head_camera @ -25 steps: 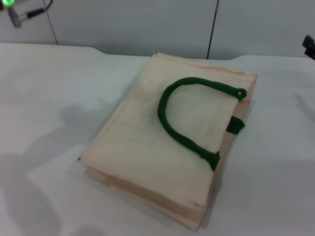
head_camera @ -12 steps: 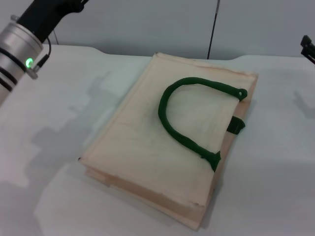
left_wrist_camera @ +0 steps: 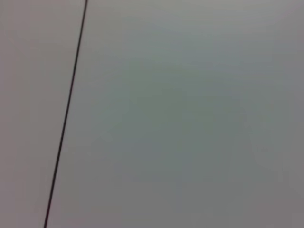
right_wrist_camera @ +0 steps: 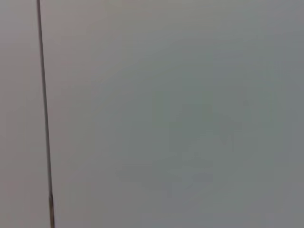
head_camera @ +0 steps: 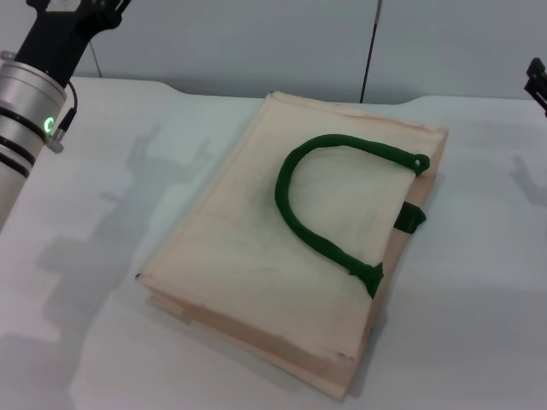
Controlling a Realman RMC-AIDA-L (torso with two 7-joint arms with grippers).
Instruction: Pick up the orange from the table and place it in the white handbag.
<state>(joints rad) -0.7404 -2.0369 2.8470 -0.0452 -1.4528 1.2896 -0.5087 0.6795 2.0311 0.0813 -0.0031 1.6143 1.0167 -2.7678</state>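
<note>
The white handbag lies flat on the table, cream cloth with a dark green looped handle on top. The orange is not visible in any view. My left arm, silver and black with a green light, stands raised over the table's far left; its gripper is cut off by the top edge. A small dark part of my right gripper shows at the far right edge, well away from the bag. Both wrist views show only a plain grey wall with a dark vertical line.
The grey wall rises behind the table's far edge. Bare white tabletop lies left and right of the bag. A thin dark seam runs down the wall behind the bag.
My left arm has swung into the head view at the upper left and now stands more upright. The bag and the right arm have not moved.
</note>
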